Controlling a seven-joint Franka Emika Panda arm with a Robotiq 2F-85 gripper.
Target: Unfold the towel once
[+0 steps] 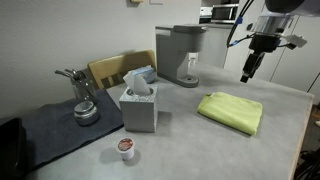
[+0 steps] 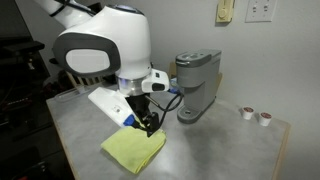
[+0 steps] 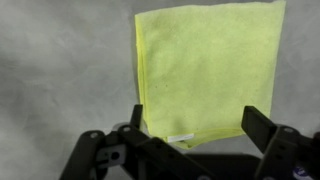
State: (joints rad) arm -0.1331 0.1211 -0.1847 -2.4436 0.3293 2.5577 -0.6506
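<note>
The towel [image 1: 232, 110] is a bright yellow-green cloth lying folded on the grey table, also in an exterior view [image 2: 134, 150] and filling the upper middle of the wrist view [image 3: 208, 68]. A small white label shows at its near edge [image 3: 181, 137]. My gripper [image 1: 248, 72] hangs above the table just beyond the towel, fingers open and empty. In the wrist view the gripper [image 3: 196, 122] has its two fingers spread either side of the towel's near edge, above it, not touching.
A tissue box [image 1: 139, 105] stands mid-table, with a coffee machine [image 1: 181, 55] behind it. A dark grey-blue mat [image 1: 60, 130] holds a holder with spoons and a small metal tin [image 1: 84, 100]. A coffee pod [image 1: 125, 148] lies near the front edge. Two pods [image 2: 255, 115] sit at the far side.
</note>
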